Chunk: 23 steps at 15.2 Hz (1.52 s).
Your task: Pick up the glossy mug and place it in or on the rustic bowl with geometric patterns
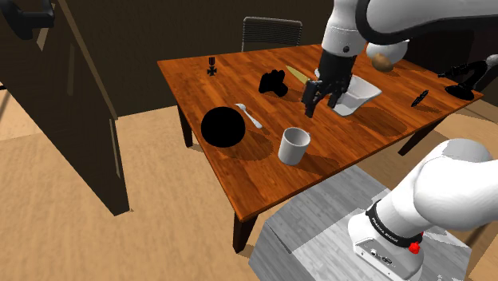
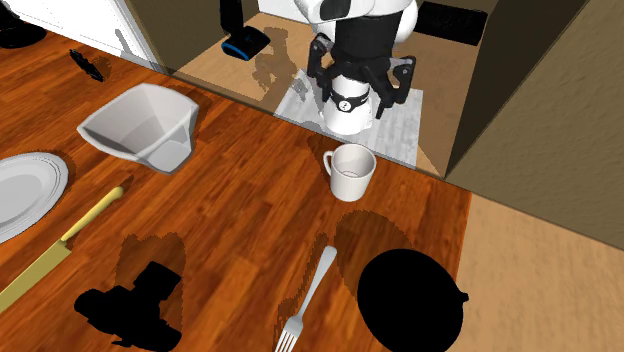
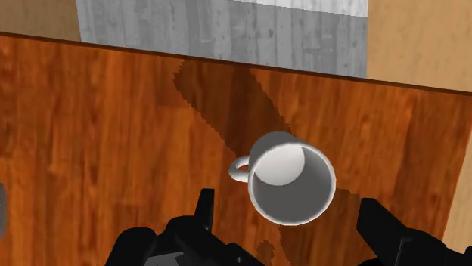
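Showing solid black, the bowl (image 1: 222,128) hides any pattern. The gripper (image 1: 322,103) holds its jaws wide, empty, clear of the mug (image 3: 291,181).

I am working in a home dining room: a wooden surface (image 1: 351,136) is carrying a mug (image 2: 350,172), fork (image 2: 310,295), plate (image 2: 25,190) and knife (image 2: 62,245), a chair (image 1: 271,32) is standing at its far side, and a tan floor (image 1: 48,199) is lying around it.

One table (image 2: 250,200) carries one white mug (image 2: 350,172), one black round bowl (image 2: 412,295), one white angular dish (image 2: 135,125), one plate (image 2: 25,195), one fork (image 2: 308,300), one yellow-handled knife (image 2: 60,245), one black camera-shaped object (image 2: 130,305), one small black cross-shaped piece (image 1: 211,68) and one black pen-like piece (image 1: 419,98). One chair (image 1: 271,32) stands behind.
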Tool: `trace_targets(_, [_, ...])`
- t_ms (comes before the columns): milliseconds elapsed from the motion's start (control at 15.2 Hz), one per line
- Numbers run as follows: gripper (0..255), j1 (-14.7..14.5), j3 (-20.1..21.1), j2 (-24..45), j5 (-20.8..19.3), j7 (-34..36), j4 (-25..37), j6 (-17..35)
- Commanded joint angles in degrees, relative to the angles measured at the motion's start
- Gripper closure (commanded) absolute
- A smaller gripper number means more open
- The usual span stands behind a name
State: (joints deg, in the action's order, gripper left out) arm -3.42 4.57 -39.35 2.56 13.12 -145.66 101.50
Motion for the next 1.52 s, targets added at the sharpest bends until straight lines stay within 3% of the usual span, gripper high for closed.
trace_targets(0, [0, -0.9, 1.6, 2.1, 0.7, 1.0, -2.4, 5.0])
trace_targets(462, [0, -3.3, 7.3, 12.2, 1.7, 5.0, -5.9, 20.1])
trace_targets(990, [0, -3.1, 7.9, 15.7, 1.6, 5.2, -9.6, 27.2])
trace_targets(1452, [0, -3.1, 7.8, 15.7, 1.6, 5.2, -9.6, 27.2])
